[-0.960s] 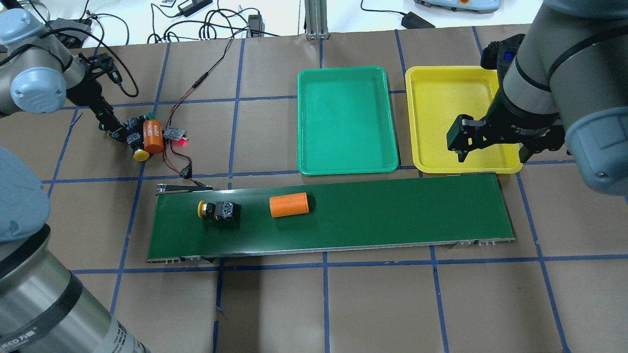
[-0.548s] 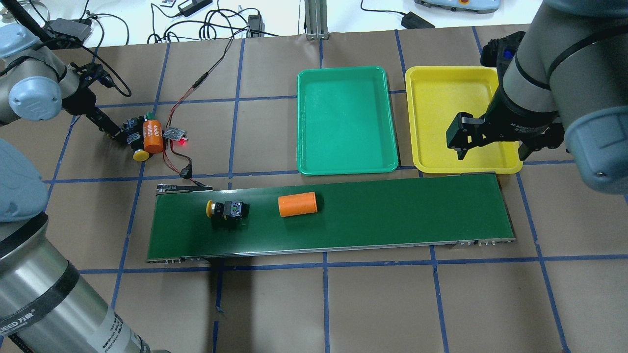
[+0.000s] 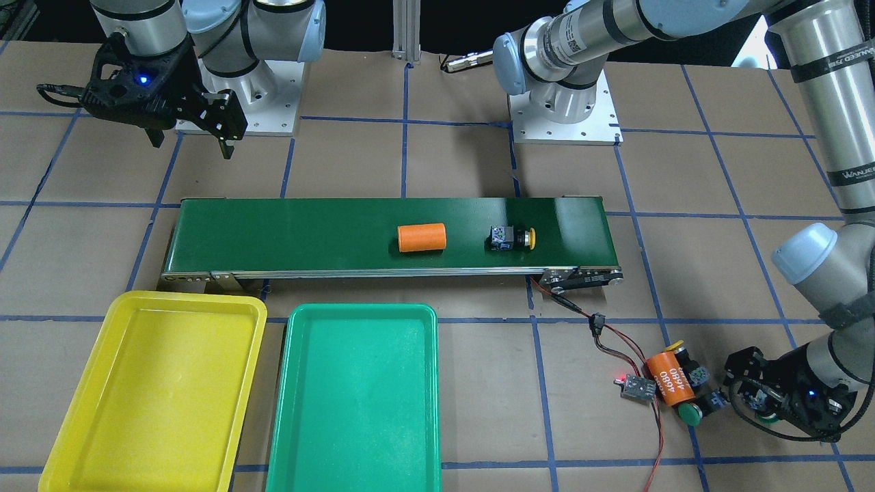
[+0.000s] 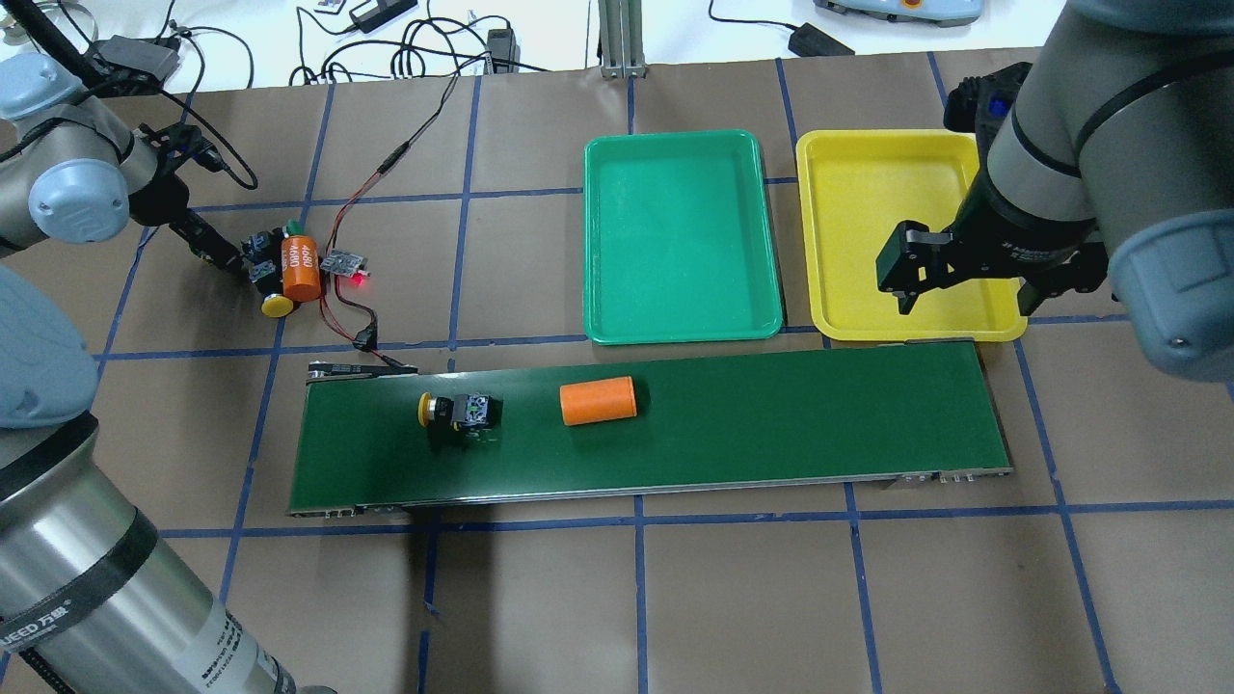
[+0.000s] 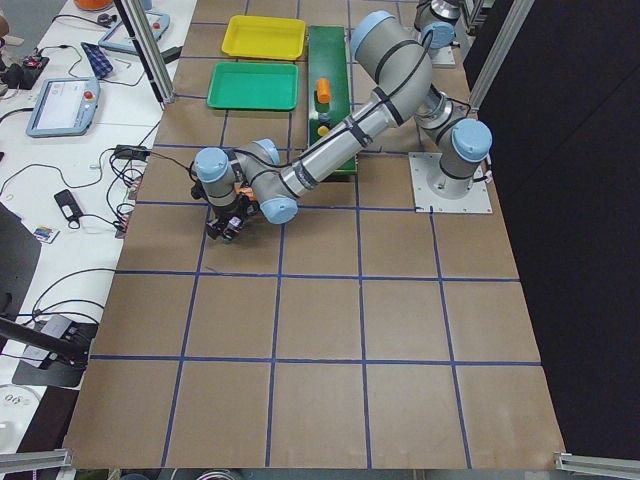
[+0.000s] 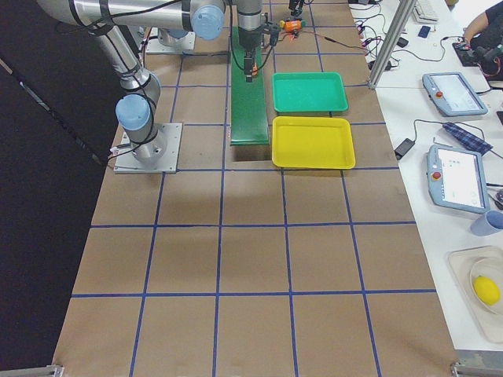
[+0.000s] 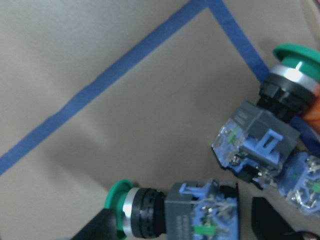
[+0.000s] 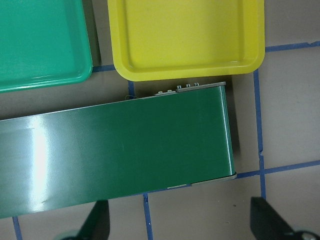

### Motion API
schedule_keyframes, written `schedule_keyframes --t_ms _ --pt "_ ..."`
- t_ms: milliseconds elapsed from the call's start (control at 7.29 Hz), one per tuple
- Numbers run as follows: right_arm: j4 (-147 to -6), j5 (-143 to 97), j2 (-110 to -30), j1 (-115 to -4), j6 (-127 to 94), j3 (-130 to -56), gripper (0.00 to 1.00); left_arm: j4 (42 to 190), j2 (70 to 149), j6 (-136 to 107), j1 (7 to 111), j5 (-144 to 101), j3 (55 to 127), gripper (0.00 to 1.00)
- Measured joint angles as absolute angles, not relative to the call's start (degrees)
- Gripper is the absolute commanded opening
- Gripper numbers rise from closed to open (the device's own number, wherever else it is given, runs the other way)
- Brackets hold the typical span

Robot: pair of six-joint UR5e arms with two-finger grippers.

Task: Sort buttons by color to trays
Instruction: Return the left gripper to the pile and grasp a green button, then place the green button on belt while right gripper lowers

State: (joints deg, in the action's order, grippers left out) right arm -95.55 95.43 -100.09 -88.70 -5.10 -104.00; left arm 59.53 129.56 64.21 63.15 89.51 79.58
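One yellow-capped button [image 4: 458, 412] lies on its side on the conveyor belt [image 4: 771, 414], also in the front view [image 3: 509, 238]. At the table's left, a yellow-capped button [image 4: 278, 306] and a green-capped button [image 3: 690, 413] lie against an orange cylinder [image 4: 300, 267]. My left gripper [image 4: 224, 258] is low at this pile and open, its jaws on either side of a second green-capped button [image 7: 170, 212]. My right gripper [image 4: 969, 301] is open and empty high above the right end of the belt. The green tray [image 4: 675, 236] is empty.
A second orange cylinder [image 4: 598, 400] lies on the belt to the right of the button. A small circuit board [image 4: 345, 262] with a red light and red wires sits beside the pile. Cables lie along the table's far edge.
The button and the orange cylinder on the belt have travelled to the right. My left wrist has shifted a little at the pile. The right arm has barely moved.
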Motion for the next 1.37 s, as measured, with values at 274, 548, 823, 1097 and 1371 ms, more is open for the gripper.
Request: schedule_keyframes --t_ms 274,548,823,1097,1371 --pt "-95.35 95.37 -100.03 -88.81 -5.10 -104.05 1.00 59.65 128.81 64.17 63.15 90.45 79.67 1.00" --pt "-95.05 93.71 -99.74 -88.88 -5.10 -104.12 1.00 59.57 129.36 63.96 62.86 90.48 79.75 1.00" --pt "-94.43 87.67 -99.76 -89.21 -4.58 -104.63 1.00 59.70 129.58 63.81 63.00 90.29 80.33 1.00" --pt "-94.38 85.42 -99.67 -90.04 -4.21 -105.34 1.00 59.96 130.37 64.48 62.75 89.78 80.78 0.99" --pt "-94.37 83.63 -99.54 -92.22 -4.16 -105.59 1.00 59.89 131.45 65.13 62.51 89.45 80.94 0.01"
